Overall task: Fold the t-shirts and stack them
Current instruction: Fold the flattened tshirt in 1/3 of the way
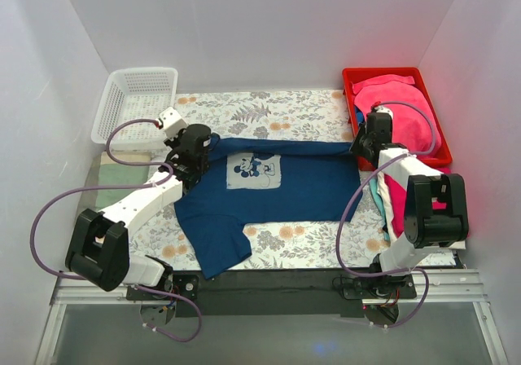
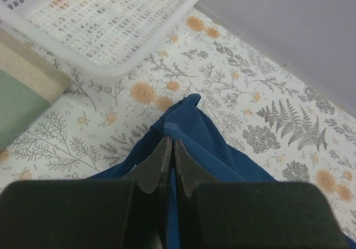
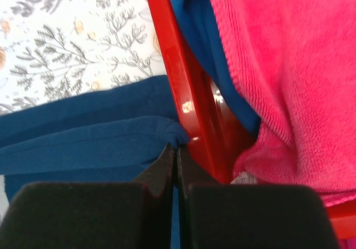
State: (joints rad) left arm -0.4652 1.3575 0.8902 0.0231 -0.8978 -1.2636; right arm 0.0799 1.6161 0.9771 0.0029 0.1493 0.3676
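The navy t-shirt (image 1: 269, 190) with a pale blue cartoon-mouse print (image 1: 254, 171) lies spread on the floral cloth, one sleeve hanging toward the near edge. My left gripper (image 1: 199, 149) is shut on the shirt's far-left corner (image 2: 186, 124), the cloth pinched between its fingertips (image 2: 161, 157). My right gripper (image 1: 364, 147) is shut on the far-right corner (image 3: 139, 140), right beside the red bin's wall (image 3: 183, 88). Magenta-pink shirts (image 1: 399, 108) lie piled in the red bin (image 1: 352, 78) and show in the right wrist view (image 3: 289, 65).
A white mesh basket (image 1: 134, 100) stands at the back left, also in the left wrist view (image 2: 94, 21). A green-and-beige folded cloth (image 1: 114, 184) lies at the left edge. More pink and pale cloth (image 1: 393, 202) lies under the right arm. White walls enclose the table.
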